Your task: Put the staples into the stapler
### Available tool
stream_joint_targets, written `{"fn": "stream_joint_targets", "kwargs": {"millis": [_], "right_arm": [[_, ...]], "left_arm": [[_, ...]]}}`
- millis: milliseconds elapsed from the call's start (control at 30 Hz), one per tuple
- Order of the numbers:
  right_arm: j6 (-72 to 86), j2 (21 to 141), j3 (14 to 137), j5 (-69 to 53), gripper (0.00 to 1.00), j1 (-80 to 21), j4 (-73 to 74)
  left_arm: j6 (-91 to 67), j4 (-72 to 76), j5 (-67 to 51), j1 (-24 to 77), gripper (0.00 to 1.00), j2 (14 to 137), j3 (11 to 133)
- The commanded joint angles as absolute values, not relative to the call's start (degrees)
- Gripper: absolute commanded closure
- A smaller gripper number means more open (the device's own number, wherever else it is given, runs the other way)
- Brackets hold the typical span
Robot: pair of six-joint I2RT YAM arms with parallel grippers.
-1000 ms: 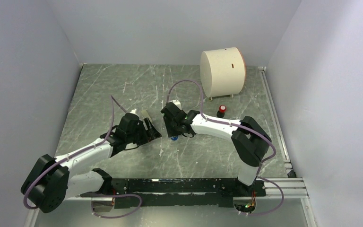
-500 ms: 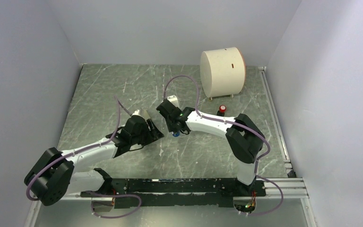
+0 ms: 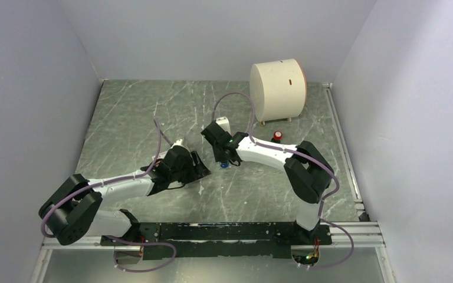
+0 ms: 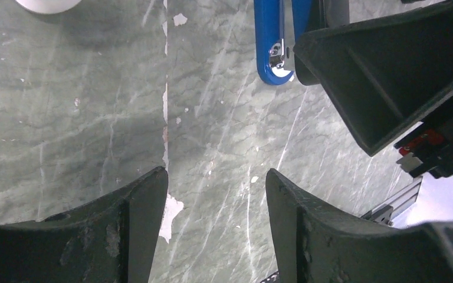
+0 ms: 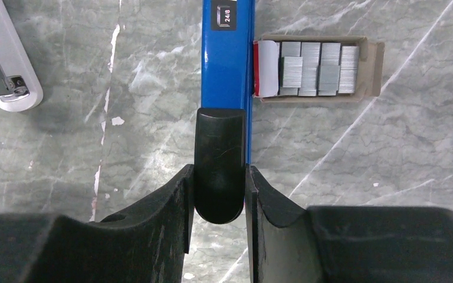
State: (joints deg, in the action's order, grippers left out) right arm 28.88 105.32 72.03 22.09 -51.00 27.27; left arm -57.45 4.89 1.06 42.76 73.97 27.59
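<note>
Clamped the right gripper on the black front end of the blue stapler — body straight ahead, open box of staples just beside its right flank. Held the left gripper parted over the tabletop — stapler's tip ahead-right.

Stapler: slim, blue, "24/8" label on top, laid on the bench and extending straight away from the right hand. Its black rounded end is clamped between that hand's fingers.

Staples: silvery strips packed side by side in an open cardboard box, laid just right of the blue body, ahead of the fingertips. The red-and-white flap end is set right against the stapler.

From the left hand, the chrome-tipped blue end is seen ahead and to the right, apart from it.
</note>
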Motion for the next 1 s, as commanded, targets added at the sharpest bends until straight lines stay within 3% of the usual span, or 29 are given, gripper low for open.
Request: {"fn": "stream_joint_targets", "kwargs": {"millis": [0, 133, 267, 400, 767, 967], "right_arm": [[32.9, 103.7, 69.3, 14.8, 0.8, -50.8, 25.8], [34.8, 102.7, 68.1, 12.1, 0.78, -50.8, 25.4], [35.2, 102.7, 68.3, 13.2, 0.57, -50.9, 26.0], [33.5, 101.4, 67.7, 15.4, 0.51, -50.9, 26.9], [28.3, 101.3, 66.9, 21.8, 0.5, -53.9, 26.1], [29.7, 101.4, 67.3, 24.3, 0.56, -53.9, 24.3]], "left_arm": [[-57.6, 7.9, 3.3, 43.8, 0.34, 75.1, 29.3], [-58.0, 8.6, 6.4, 43.8, 0.38, 74.9, 28.6], [-58.1, 10.2, 6.8, 43.8, 0.4, 75.2, 27.5], [-57.7, 11.9, 5.0, 43.8, 0.39, 75.7, 27.1], [-57.6, 15.0, 3.1, 43.8, 0.39, 76.6, 25.1], [-57.7, 14.9, 3.1, 43.8, 0.39, 76.5, 24.9]]}}
